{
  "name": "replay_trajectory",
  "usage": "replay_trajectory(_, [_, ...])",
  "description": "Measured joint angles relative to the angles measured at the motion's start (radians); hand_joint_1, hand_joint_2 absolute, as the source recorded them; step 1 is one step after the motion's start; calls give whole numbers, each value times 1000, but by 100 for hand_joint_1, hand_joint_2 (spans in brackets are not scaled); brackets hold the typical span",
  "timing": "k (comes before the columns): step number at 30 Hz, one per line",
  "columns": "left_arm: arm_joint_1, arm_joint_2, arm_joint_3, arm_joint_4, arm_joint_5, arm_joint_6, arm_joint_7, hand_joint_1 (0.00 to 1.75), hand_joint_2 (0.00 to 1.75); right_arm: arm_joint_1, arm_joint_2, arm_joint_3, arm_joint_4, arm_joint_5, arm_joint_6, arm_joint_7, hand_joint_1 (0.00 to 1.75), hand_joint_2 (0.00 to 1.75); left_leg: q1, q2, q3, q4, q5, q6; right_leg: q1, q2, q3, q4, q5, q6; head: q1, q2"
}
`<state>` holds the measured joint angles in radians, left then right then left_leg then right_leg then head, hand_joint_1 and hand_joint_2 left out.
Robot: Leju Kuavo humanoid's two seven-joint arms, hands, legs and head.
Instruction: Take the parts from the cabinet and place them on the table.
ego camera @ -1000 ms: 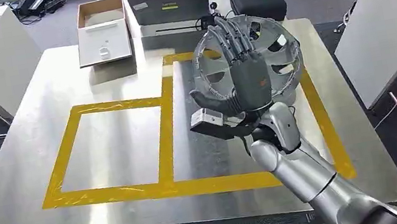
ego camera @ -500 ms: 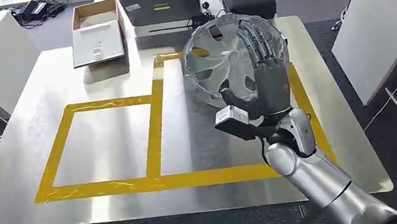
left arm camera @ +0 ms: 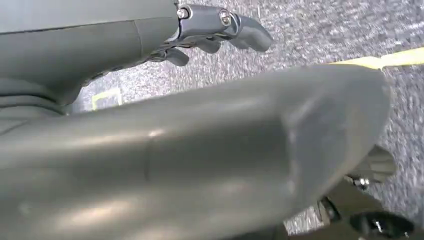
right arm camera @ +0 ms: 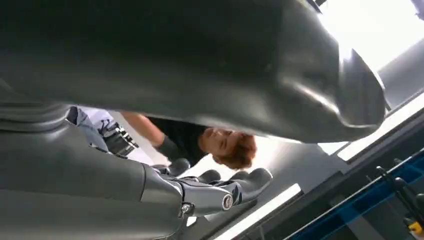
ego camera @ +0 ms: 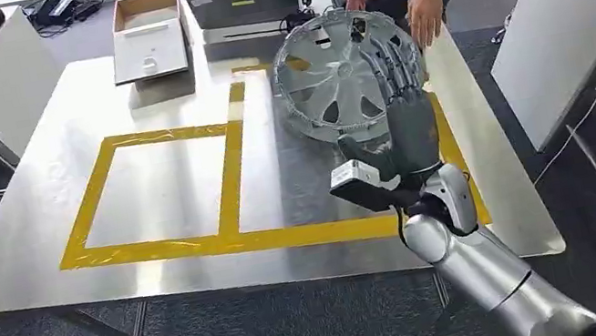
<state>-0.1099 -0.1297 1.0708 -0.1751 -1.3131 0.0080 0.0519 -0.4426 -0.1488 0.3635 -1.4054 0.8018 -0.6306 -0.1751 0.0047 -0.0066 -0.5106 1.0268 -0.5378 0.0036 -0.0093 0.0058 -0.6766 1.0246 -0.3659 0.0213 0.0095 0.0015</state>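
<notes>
1. Silver wheel cover (ego camera: 332, 69): stands tilted on edge on the steel table (ego camera: 42, 259), in the right-hand field of the yellow tape outline (ego camera: 229, 166).
2. Right hand (ego camera: 403, 126): raised palm-forward against the cover's right rim, its dark fingers (ego camera: 394, 63) spread flat over the spokes.
3. Left hand (left arm camera: 220, 30): hangs above grey carpet, its fingers apart and empty.
4. Person's hand (ego camera: 425, 16): reaches in beside the cover's far rim.
5. Open cardboard box (ego camera: 149, 35): sits at the table's far-left corner.
</notes>
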Motion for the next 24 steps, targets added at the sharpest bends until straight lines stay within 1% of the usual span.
replay_trajectory(1, [-1, -2, 0, 1, 2, 0, 0, 0, 0, 0, -1, 0, 3, 2, 2, 5, 0, 0, 5, 6, -7, -5, 15, 11, -6, 0, -7, 8, -16, 4, 1, 0])
replay_trajectory(2, [-1, -2, 0, 1, 2, 1, 1, 0, 0, -1, -1, 0, 4, 3, 6, 8, 0, 0, 5, 7, -21, -6, 28, 19, -5, -1, -24, 42, -75, 7, 3, 0])
replay_trajectory(3, [-2, -1, 0, 0, 3, 1, 0, 0, 0, -2, -1, 0, 4, 3, 7, 8, 0, 0, 5, 8, -32, -6, 39, 21, -6, -2, -43, 102, -136, 11, 3, 0])
replay_trajectory(4, [-2, -1, 0, 0, 3, 1, -1, 0, 0, -2, -1, 0, 5, 3, 8, 8, 0, 0, 4, 8, -48, -5, 52, 23, -6, -2, -63, 180, -193, 14, 3, 0])
replay_trajectory(5, [-1, -1, 0, 0, 3, 1, -2, 0, 0, -2, -1, 0, 7, 3, 10, 8, 0, 0, 3, 9, -64, -4, 63, 24, -6, -1, -77, 251, -225, 16, 3, 0])
replay_trajectory(6, [-1, -1, 0, 0, 4, 1, -2, 0, 0, -2, -1, 0, 11, 3, 11, 8, 0, 0, 3, 10, -81, -1, 75, 23, -5, -1, -81, 303, -231, 17, 3, 0])
replay_trajectory(7, [-1, -1, 0, 0, 5, 1, -3, 0, 0, -1, -1, 0, 14, 3, 11, 8, 0, 0, 3, 10, -97, 2, 84, 22, -6, -1, -66, 310, -210, 17, 3, 0])
replay_trajectory(8, [0, -2, 0, 1, 5, 1, -5, 0, 0, -1, -1, 0, 15, 4, 11, 8, 0, 0, 3, 11, -114, 6, 94, 20, -6, -2, -26, 273, -171, 15, 3, 0])
replay_trajectory(9, [1, -4, 0, 1, 6, 1, -5, 0, 0, -2, -1, 0, 16, 5, 11, 8, 0, 0, 3, 11, -126, 10, 102, 17, -5, -2, 33, 201, -140, 12, 3, 0])
replay_trajectory(10, [0, -5, 0, 1, 7, 1, -6, 0, 0, -5, -1, 0, 16, 5, 11, 8, 0, 0, 3, 11, -136, 13, 109, 14, -5, -2, 100, 115, -130, 8, 3, 0])
replay_trajectory(11, [-1, -5, 0, 1, 7, 1, -8, 0, 0, -10, -1, 0, 16, 5, 11, 8, 0, 0, 2, 11, -142, 16, 116, 9, -2, -2, 153, 29, -173, 1, 3, 0])
replay_trajectory(12, [-1, -6, 0, 1, 7, 2, -8, 0, 0, -11, -1, 0, 16, 6, 11, 7, 0, 0, 0, 10, -144, 17, 124, 1, 4, -1, 171, 2, -178, -6, 0, 0])
replay_trajectory(13, [-1, -6, 0, 1, 7, 2, -9, 0, 0, -12, -1, 0, 17, 6, 11, 8, 0, 0, 1, 10, -141, 13, 131, -5, 7, 0, 165, -3, -172, -12, 6, 0])
replay_trajectory(14, [-1, -6, 0, 1, 7, 2, -10, 0, 0, -14, -1, 0, 18, 6, 11, 8, 0, 0, 4, 10, -141, 8, 141, -13, 10, -1, 161, 0, -168, -19, 6, 0])
replay_trajectory(15, [-1, -6, 0, 1, 7, 2, -9, 0, 0, -13, -1, 0, 18, 5, 12, 8, 0, 0, 3, 9, -141, 2, 151, -20, 11, -1, 158, -3, -158, -27, 8, 0])
replay_trajectory(16, [0, -3, 1, 1, 7, 2, -9, 0, 0, -14, -1, 0, 18, 5, 12, 8, 0, 0, 6, 8, -146, 8, 148, -25, -1, -6, 151, -13, -140, -36, 8, 0])
replay_trajectory(17, [1, -3, 1, 1, 7, 2, -9, 0, 0, -16, 0, 0, 18, 7, 13, 7, 0, 0, 5, 6, -160, 29, 106, -28, 0, -7, 139, -13, -130, -43, 5, 0])
replay_trajectory(18, [1, -3, 1, 1, 7, 2, -8, 0, 0, -17, 0, 0, 18, 6, 12, 8, 0, 0, 6, 6, -178, 81, 42, -31, 0, -7, 125, -13, -117, -49, 0, 0])
replay_trajectory(19, [1, -3, 1, 1, 7, 2, -9, 0, 0, -16, 0, 0, 19, 5, 13, 8, 0, 0, 7, 6, -198, 153, -19, -35, 0, -8, 110, -13, -105, -50, -1, 0])
replay_trajectory(20, [1, -3, 1, 2, 7, 2, -9, 0, 0, -16, 0, 0, 19, 6, 13, 8, 0, 0, 8, 6, -215, 230, -62, -40, 1, -8, 93, -12, -93, -51, -1, 0])
replay_trajectory(21, [0, -3, 1, 2, 7, 2, -9, 0, 0, -15, 0, 0, 19, 6, 13, 8, 0, 0, 8, 6, -221, 289, -74, -43, 1, -8, 76, -12, -80, -49, -1, 0])
replay_trajectory(22, [0, -3, 1, 2, 7, 2, -9, 0, 0, -14, 0, 0, 19, 6, 13, 8, 0, 0, 8, 6, -212, 310, -55, -44, 1, -8, 61, -11, -69, -46, -1, 0])
replay_trajectory(23, [0, -3, 1, 2, 7, 2, -9, 0, 0, -13, 0, 0, 19, 6, 13, 8, 0, 0, 10, 6, -186, 294, -18, -45, 0, -9, 46, -11, -57, -44, -1, 0])
replay_trajectory(24, [0, -3, 1, 2, 7, 2, -9, 0, 0, -13, 0, 0, 19, 6, 13, 8, 0, 0, 12, 6, -141, 243, 21, -45, 0, -9, 30, -10, -45, -40, -1, 0])
